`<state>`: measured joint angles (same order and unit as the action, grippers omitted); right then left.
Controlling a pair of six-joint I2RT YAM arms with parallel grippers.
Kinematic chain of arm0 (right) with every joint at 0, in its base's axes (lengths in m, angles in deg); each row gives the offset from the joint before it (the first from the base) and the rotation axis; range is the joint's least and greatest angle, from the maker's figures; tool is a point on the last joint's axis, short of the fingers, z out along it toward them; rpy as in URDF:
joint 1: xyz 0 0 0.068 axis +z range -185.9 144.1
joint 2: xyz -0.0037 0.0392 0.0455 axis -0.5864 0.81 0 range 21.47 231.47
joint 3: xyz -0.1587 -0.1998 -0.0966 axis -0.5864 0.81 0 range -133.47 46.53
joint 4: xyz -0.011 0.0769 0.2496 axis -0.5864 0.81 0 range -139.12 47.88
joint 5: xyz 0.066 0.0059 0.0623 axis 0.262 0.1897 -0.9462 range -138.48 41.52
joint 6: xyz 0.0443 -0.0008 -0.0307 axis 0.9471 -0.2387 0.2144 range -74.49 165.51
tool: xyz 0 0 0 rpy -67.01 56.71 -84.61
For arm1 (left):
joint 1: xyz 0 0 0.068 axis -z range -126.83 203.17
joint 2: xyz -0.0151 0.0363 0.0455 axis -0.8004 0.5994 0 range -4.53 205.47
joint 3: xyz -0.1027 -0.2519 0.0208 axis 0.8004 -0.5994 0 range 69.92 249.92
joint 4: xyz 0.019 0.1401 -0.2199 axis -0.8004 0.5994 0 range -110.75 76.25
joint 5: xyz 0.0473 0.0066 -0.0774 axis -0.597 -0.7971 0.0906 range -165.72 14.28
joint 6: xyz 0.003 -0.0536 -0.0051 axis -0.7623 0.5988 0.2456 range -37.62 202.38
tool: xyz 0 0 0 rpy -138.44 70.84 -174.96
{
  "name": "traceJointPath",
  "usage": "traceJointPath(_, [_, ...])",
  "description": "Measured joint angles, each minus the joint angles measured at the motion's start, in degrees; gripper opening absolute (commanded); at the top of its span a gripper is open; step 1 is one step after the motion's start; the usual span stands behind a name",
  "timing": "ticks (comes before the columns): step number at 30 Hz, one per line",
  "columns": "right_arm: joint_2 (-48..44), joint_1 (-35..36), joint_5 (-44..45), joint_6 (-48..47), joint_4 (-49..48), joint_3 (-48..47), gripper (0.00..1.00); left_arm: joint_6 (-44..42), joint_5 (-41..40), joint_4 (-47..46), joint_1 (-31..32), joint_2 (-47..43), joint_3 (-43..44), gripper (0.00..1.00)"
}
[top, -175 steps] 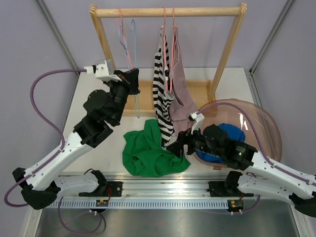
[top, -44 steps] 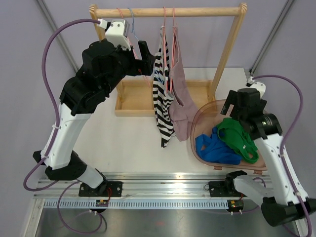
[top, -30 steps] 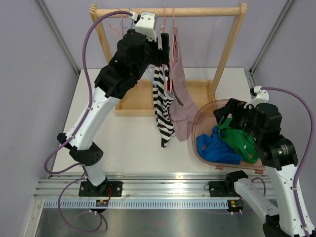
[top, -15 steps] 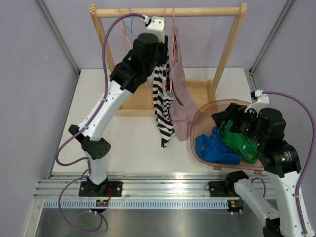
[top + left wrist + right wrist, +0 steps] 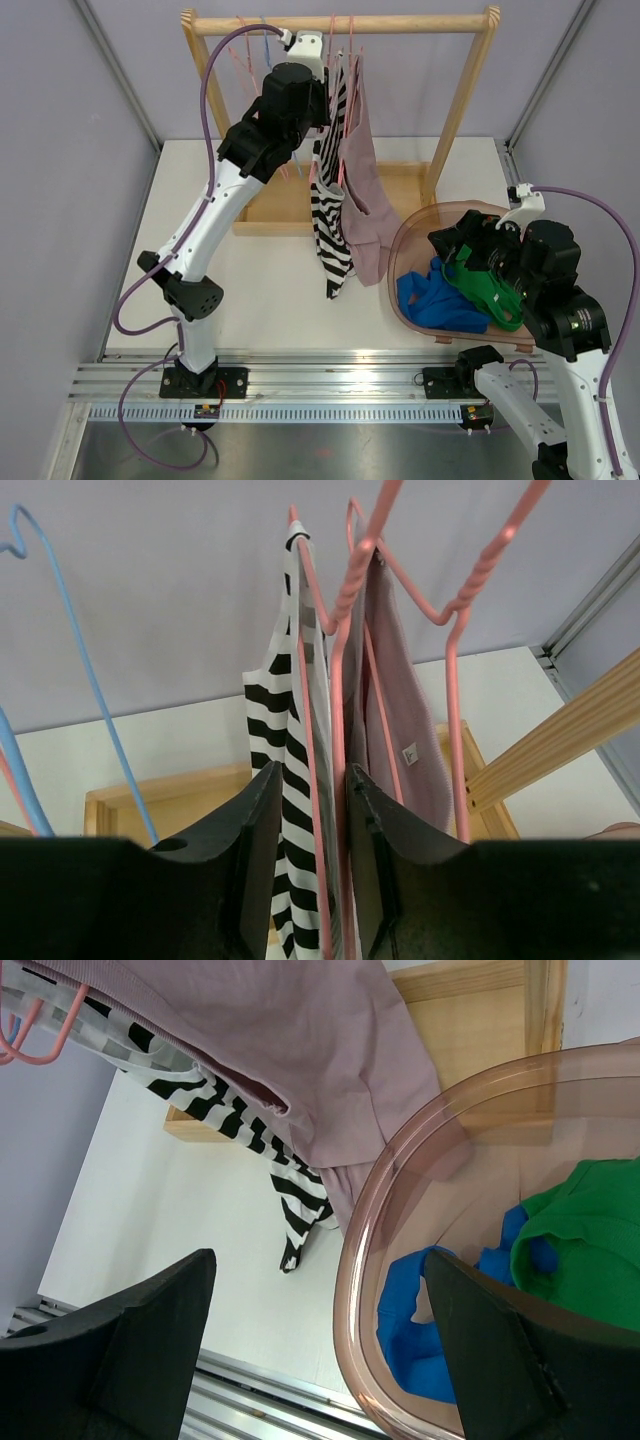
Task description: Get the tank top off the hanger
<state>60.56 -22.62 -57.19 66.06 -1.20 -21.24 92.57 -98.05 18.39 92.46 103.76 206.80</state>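
A black-and-white striped tank top (image 5: 330,215) hangs on a pink hanger (image 5: 303,660) from the wooden rail (image 5: 400,22). A mauve tank top (image 5: 362,190) hangs on a second pink hanger right beside it. My left gripper (image 5: 322,92) is high up at the rail. In the left wrist view my left gripper (image 5: 312,810) has its jaws close together on the striped top's (image 5: 270,700) hanger wire and fabric. My right gripper (image 5: 447,243) is open and empty above the left rim of the pink bowl (image 5: 365,1230). The striped hem (image 5: 300,1215) shows below it.
The translucent pink bowl (image 5: 470,207) at right holds a green garment (image 5: 488,285) and a blue garment (image 5: 430,302). Empty blue (image 5: 70,660) and pink hangers hang at the rail's left end. The rack's wooden base tray (image 5: 270,205) and posts stand behind the clothes.
My left gripper is closing on the striped top's hanger, and the upper part of that top has tilted and shifted right. My right arm has moved up and to the right.
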Motion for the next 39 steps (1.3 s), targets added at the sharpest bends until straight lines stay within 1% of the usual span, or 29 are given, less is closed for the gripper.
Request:
traceJointPath(1, [-0.09, 0.0, 0.0, 0.0, -0.02, 0.0, 0.92, 0.11, 0.09, 0.0, -0.15, 0.09, 0.0, 0.26])
traceJointPath(4, [-0.24, 0.0, 0.0, 0.0, -0.02, 0.0, 0.92, 0.52, 0.5, 0.2, -0.35, 0.46, 0.0, 0.19])
traceJointPath(5, [-0.24, 0.0, 0.0, 0.0, 0.0, 0.0, 0.92, 0.66, 0.7, 0.22, -0.35, 0.59, 0.0, 0.11])
traceJointPath(7, [-0.24, 0.0, 0.0, 0.0, -0.02, 0.0, 0.92, 0.85, 1.09, 0.22, -0.35, 0.79, 0.0, 0.06])
traceJointPath(8, [-0.24, 0.0, 0.0, -0.02, -0.02, 0.0, 0.92, 0.83, 1.33, 0.22, -0.35, 0.81, 0.0, 0.0])
traceJointPath(20, [-0.26, 0.0, -0.72, -0.02, -0.04, 0.0, 0.92, 1.9, 1.44, 0.17, -0.31, -0.28, -0.11, 0.0])
traceJointPath(25, [-0.26, 0.0, -1.51, -0.02, -0.07, 0.0, 0.92, 2.27, 1.46, 0.2, -0.31, -4.2, -0.33, 0.0])
traceJointPath(28, [-0.33, 0.0, -1.77, 0.0, -0.09, 0.0, 0.93, 2.45, 1.46, 0.22, -0.17, -8.63, -2.03, 0.0])
traceJointPath(31, [-0.46, 0.0, -2.82, 0.07, -0.24, 0.0, 1.0, 3.26, 1.4, 0.02, 0.31, -14.67, -6.75, 0.0])
traceJointPath(35, [-0.79, 0.0, -6.84, 0.31, -2.91, 1.01, 0.99, 4.39, 1.53, 0.17, 1.4, -23.67, -16.79, 0.0])
traceJointPath(39, [-0.63, 0.0, -14.73, 2.4, -8.74, 4.28, 0.99, 6.01, 2.29, -1.99, 3.98, -35.28, -32.68, 0.0])
